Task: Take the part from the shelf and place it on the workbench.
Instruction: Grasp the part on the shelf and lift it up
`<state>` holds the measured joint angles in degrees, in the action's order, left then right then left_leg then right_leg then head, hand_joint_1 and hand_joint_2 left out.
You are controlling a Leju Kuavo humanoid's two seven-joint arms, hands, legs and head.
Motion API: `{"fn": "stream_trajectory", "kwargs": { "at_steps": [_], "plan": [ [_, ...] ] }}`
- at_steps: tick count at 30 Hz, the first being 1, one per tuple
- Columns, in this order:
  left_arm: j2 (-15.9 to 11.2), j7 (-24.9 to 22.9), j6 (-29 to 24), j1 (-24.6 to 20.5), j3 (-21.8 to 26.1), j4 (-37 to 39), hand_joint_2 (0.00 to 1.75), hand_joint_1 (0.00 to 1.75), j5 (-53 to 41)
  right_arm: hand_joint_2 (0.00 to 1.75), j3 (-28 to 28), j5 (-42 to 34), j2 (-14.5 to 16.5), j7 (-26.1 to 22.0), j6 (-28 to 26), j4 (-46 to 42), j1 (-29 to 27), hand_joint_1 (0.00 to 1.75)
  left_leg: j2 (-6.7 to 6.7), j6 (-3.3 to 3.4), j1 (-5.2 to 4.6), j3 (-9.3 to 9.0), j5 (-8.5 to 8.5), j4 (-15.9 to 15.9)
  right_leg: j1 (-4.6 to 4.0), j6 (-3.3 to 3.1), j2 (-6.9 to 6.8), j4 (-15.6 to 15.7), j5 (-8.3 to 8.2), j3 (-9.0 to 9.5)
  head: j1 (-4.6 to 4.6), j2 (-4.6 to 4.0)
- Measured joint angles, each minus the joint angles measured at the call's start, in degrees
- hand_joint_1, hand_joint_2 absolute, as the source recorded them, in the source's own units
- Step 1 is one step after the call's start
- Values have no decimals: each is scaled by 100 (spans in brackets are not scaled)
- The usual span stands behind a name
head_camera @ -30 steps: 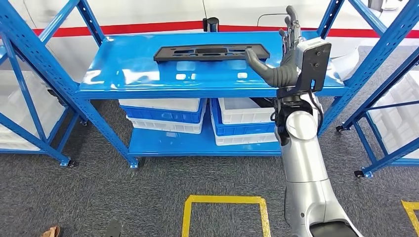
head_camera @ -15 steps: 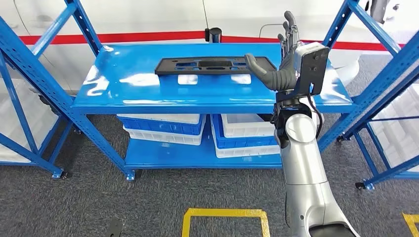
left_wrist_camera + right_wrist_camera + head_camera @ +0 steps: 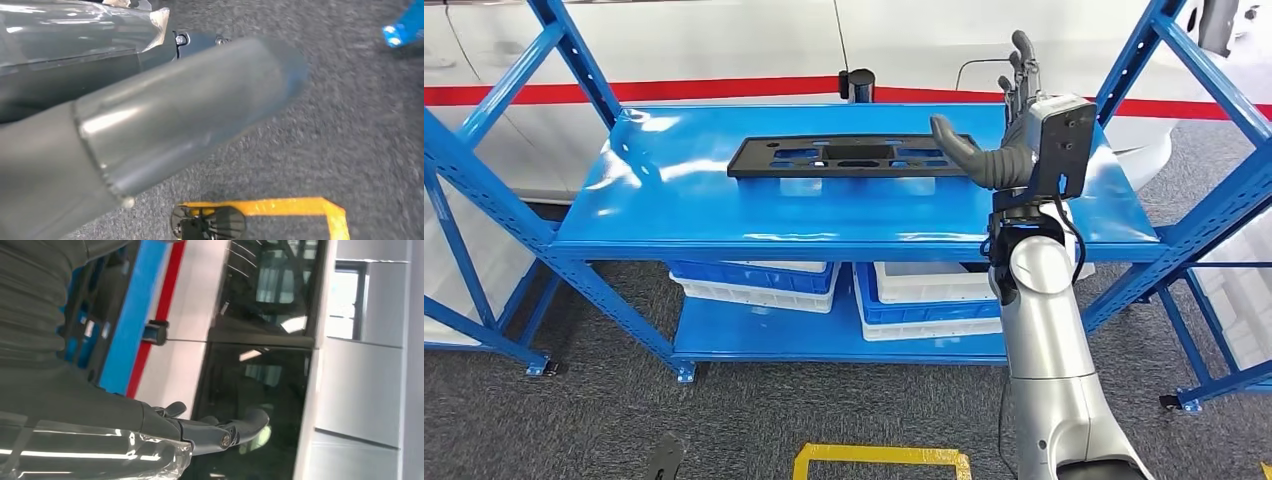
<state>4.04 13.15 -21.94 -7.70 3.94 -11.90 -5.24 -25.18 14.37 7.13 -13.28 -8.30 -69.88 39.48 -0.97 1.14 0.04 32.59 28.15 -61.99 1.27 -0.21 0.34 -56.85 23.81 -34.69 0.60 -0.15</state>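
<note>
The part (image 3: 854, 156) lies on the shelf's (image 3: 674, 215) top board, the right hand (image 3: 1009, 120) raised just beside its right end, bins (image 3: 924, 290) below.

**Open shelf top, uprights at the sides**

We see the shelf (image 3: 674, 215) with broad bare blue room in front of the part (image 3: 849, 156) and to both sides of it. Our right hand (image 3: 1009, 130) is raised over the shelf's right half, fingers spread and holding nothing, just beside the part's right end. Slanted blue uprights (image 3: 1169, 60) flank the shelf on the left and right. A small dark post (image 3: 857, 84) stands at the back edge, behind the part
</note>
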Motion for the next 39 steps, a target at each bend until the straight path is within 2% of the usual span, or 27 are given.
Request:
{"fn": "stream_trajectory", "kwargs": {
  "at_steps": [1,3,4,5,6,8,9,10,11,13,14,15,16,18,19,20,21,23,24,25,27,28,31,32,39],
  "plan": [
    [-1,-15,13,-17,-24,0,0,0,-26,175,3,10,-1,-1,-2,-15,-7,0,16,-38,21,218,53,-324,7,-35,2,5,38,48,3,0],
    [-2,-38,34,-35,-76,1,0,0,-55,175,9,22,-13,-1,-3,-21,-39,0,37,-118,65,685,276,-932,7,-73,6,6,130,147,14,0],
    [-8,-41,50,-36,-96,1,0,0,-65,175,15,28,-20,0,-3,-21,-62,0,46,-147,85,857,358,-1070,9,-73,10,6,180,204,15,0],
    [-16,-42,65,-36,-112,1,0,0,-73,175,22,33,-26,0,-3,-20,-80,0,58,-168,100,949,350,-1047,13,-66,16,6,232,268,15,0],
    [-24,-42,78,-38,-122,1,0,0,-89,175,29,37,-30,0,-3,-20,-90,0,69,-175,112,942,211,-841,20,-54,22,6,284,338,14,0],
    [-40,-41,87,-46,-134,1,0,0,-129,175,38,46,-30,-2,1,-19,-87,0,89,-145,112,722,-305,-95,27,-10,34,10,389,480,14,0],
    [-49,-42,87,-57,-142,1,0,0,-155,175,41,50,-30,-4,3,-18,-82,0,97,-114,100,604,-474,216,22,25,43,18,439,535,13,0],
    [-58,-44,86,-71,-156,1,0,0,-176,175,44,54,-27,-6,6,-16,-76,0,101,-83,82,522,-558,412,15,65,49,39,482,572,11,0],
    [-68,-48,85,-85,-176,0,0,0,-201,175,49,57,-25,-11,8,-16,-72,0,97,-45,63,481,-566,503,0,116,54,29,492,610,10,0],
    [-78,-63,91,-112,-224,-1,0,0,-241,175,62,62,-16,-30,8,-16,-68,0,81,35,44,369,-574,561,-19,205,47,4,492,656,8,0],
    [-79,-77,92,-125,-246,-1,0,0,-265,175,72,66,-14,-43,8,-17,-65,0,73,82,40,297,-598,596,-24,228,39,-82,517,657,10,0],
    [-80,-97,92,-140,-261,-1,0,0,-283,175,81,68,-14,-54,8,-17,-62,0,71,123,36,230,-600,610,-20,229,31,-226,588,591,5,0],
    [-81,-123,87,-153,-271,0,0,0,-297,175,93,71,-18,-62,8,-17,-64,0,67,158,38,190,-593,623,-15,217,25,-488,705,440,6,0],
    [-85,-167,79,-170,-284,1,0,0,-316,175,110,72,-29,-69,8,-16,-94,0,57,200,20,173,-554,620,-16,196,23,-1181,959,-14,1,0],
    [-82,-181,77,-170,-294,1,0,0,-320,175,119,72,-37,-70,8,-15,-121,0,47,207,12,167,-533,618,-18,212,23,-1429,1033,-227,3,0],
    [-78,-189,76,-169,-304,1,0,0,-324,175,127,72,-44,-70,8,-15,-145,0,34,205,5,154,-509,613,-19,244,23,-1495,1019,-350,-1,0],
    [-74,-194,76,-168,-312,1,0,0,-325,175,134,72,-50,-70,8,-15,-159,0,21,196,1,133,-482,606,-18,292,22,-1340,891,-363,0,0],
    [-72,-199,76,-170,-318,2,0,0,-326,175,140,73,-59,-70,8,-16,-167,0,7,160,-1,77,-413,584,-14,372,15,-599,422,-170,-3,0],
    [-73,-204,74,-173,-319,2,0,0,-329,175,140,74,-63,-70,9,-14,-167,0,4,137,-5,55,-381,568,-25,356,4,-269,263,-83,-1,0],
    [-74,-214,72,-176,-321,3,0,0,-334,175,139,74,-65,-70,11,-13,-168,0,3,109,-10,49,-352,559,-40,305,-8,-67,160,-12,-1,0],
    [-75,-246,67,-174,-330,5,0,0,-350,175,145,78,-69,-74,17,-12,-174,0,3,52,-20,39,-334,531,-63,154,-20,14,128,20,9,0],
    [-77,-266,64,-172,-342,6,0,0,-357,175,151,83,-69,-79,21,-15,-176,0,7,54,-22,27,-311,529,-57,120,-18,17,88,54,16,0],
    [-78,-340,50,-172,-382,11,0,0,-373,175,165,98,-73,-93,43,-20,-173,0,32,155,-14,-10,-268,553,-54,101,-1,31,64,98,31,0],
    [-78,-373,42,-173,-390,15,0,0,-378,175,167,105,-73,-96,54,-19,-174,0,39,171,-11,-12,-274,566,-61,97,5,31,68,97,33,0],
    [-68,-620,-19,-90,-407,43,0,0,-445,175,63,392,-80,-77,259,-19,-270,0,49,138,-2,-33,-271,626,-78,64,12,31,89,88,33,0]
  ]
}}
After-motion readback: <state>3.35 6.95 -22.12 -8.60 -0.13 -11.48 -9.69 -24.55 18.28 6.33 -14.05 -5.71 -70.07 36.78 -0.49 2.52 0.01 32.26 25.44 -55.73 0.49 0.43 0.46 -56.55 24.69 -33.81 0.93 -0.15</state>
